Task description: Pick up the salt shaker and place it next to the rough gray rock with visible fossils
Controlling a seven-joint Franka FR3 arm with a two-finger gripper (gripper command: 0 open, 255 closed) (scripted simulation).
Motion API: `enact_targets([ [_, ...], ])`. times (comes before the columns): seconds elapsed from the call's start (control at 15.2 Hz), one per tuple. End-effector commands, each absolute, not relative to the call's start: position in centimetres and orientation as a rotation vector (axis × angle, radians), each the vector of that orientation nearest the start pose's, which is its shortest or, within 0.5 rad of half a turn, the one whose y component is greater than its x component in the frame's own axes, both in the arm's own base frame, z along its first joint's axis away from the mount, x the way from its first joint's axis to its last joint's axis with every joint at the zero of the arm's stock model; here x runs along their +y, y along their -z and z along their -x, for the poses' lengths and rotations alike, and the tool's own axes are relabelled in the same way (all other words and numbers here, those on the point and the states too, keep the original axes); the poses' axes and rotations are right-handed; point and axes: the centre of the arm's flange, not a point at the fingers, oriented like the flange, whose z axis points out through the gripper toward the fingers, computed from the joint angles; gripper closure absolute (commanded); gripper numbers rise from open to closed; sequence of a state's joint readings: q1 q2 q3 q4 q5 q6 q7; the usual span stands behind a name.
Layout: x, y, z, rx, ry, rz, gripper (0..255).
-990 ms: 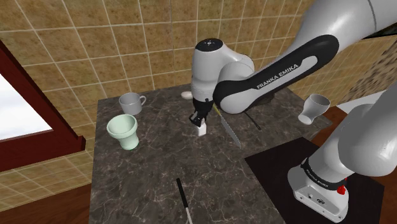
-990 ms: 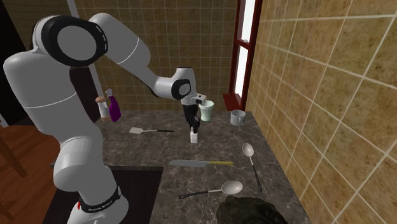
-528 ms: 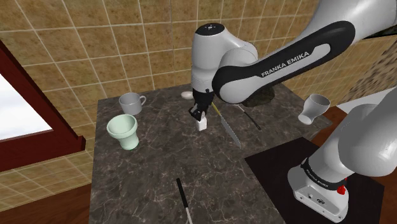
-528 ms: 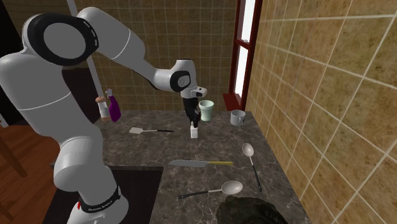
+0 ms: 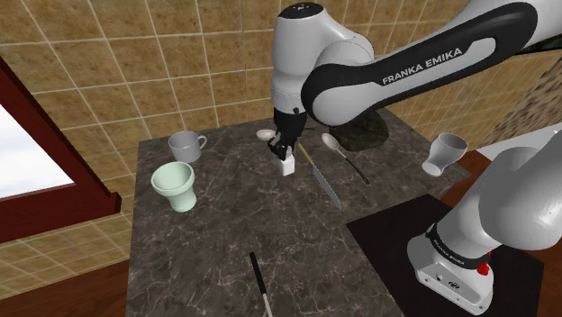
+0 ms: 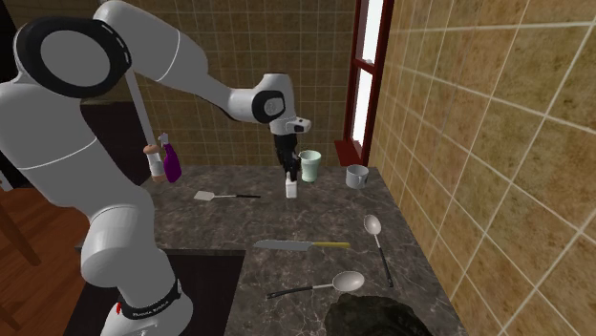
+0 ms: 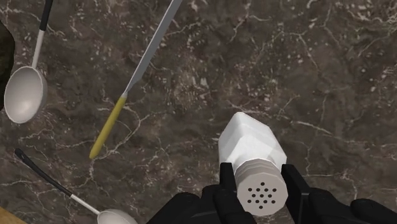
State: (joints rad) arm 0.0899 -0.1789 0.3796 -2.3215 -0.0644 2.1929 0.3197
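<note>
The white salt shaker [image 5: 288,165] [image 6: 291,187] [image 7: 251,149], with a ribbed grey perforated cap, hangs a little above the dark marble counter [image 5: 207,243]. My black gripper [image 5: 285,153] [image 6: 288,176] [image 7: 259,175] is shut on its cap end, one finger on each side. The rough dark grey rock [image 5: 365,133] lies at the counter's far side, partly hidden behind the arm in the shoulder view. In the second exterior view the rock [image 6: 377,317] sits at the near bottom edge, well away from the shaker.
A pale green cup [image 5: 176,185] [image 6: 309,164] and a grey mug [image 5: 185,144] [image 6: 356,175] stand beyond the shaker. A yellow-handled knife [image 5: 320,180] [image 6: 296,244] [image 7: 137,76] and two spoons [image 6: 372,226] [image 6: 334,283] lie between shaker and rock. A spatula [image 6: 215,197] lies nearby.
The gripper has risen with the salt shaker clasped in it, lifting it off the counter almost straight up. Nothing else has moved.
</note>
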Motion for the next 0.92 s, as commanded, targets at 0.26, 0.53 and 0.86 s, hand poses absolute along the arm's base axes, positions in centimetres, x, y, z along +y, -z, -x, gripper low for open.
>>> enact_targets([
  [0.26,22.1,-44.3,-43.3,-0.294,0.128,3.222,255],
  [0.53,19.8,-44.9,-44.6,-0.294,0.128,3.222,255],
  [0.86,13.9,-45.0,-47.7,-0.294,0.128,3.222,255],
])
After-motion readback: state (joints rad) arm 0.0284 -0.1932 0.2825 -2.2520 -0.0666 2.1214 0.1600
